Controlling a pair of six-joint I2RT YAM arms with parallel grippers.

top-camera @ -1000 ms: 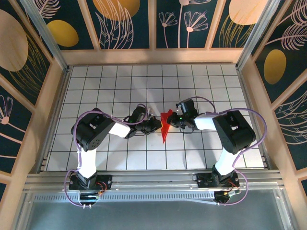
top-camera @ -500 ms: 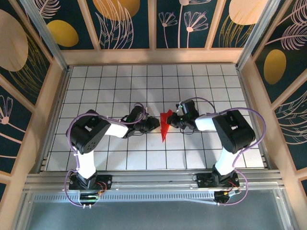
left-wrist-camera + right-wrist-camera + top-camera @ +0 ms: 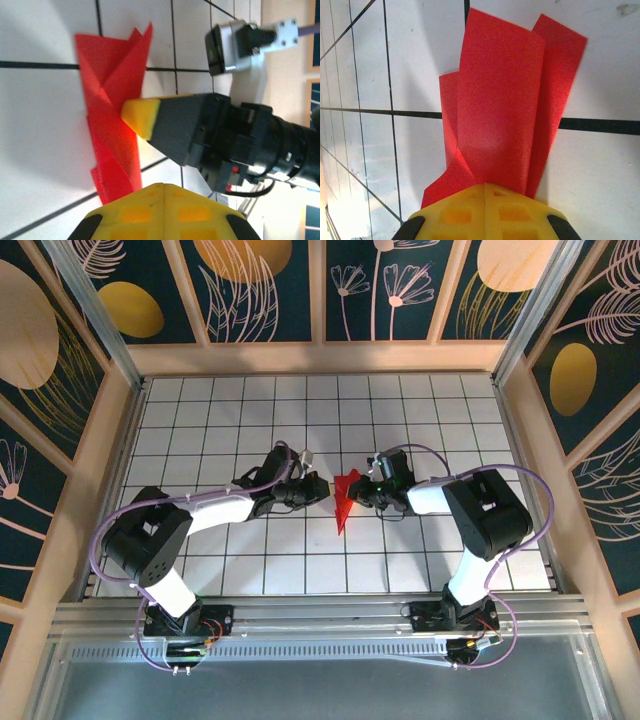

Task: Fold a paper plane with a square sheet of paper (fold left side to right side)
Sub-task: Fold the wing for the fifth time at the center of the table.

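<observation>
The red sheet of paper (image 3: 344, 504) lies mid-table, folded into a narrow creased shape with its point toward the near edge. In the right wrist view its layered flaps (image 3: 500, 110) run under my right gripper (image 3: 485, 186), which is shut, tip down on the paper; no red shows in the seam between the jaws. The left wrist view shows that same yellow tip (image 3: 136, 117) resting on the paper (image 3: 112, 95). My left gripper (image 3: 162, 186) is shut with nothing in it, raised above the table just left of the paper's wide far part. From above, the left gripper (image 3: 321, 492) and the right gripper (image 3: 357, 492) flank the paper.
The white grid-tiled table (image 3: 220, 420) is walled by wooden rails on the left (image 3: 110, 450), the back and the right (image 3: 530, 450). Both arm bases (image 3: 185, 620) sit at the near edge. The right wrist's camera housing (image 3: 235, 42) hangs to the right of the paper.
The left arm has stretched out lower and to the left, while its gripper rose beside the paper's left edge. The right gripper and the paper have hardly moved.
</observation>
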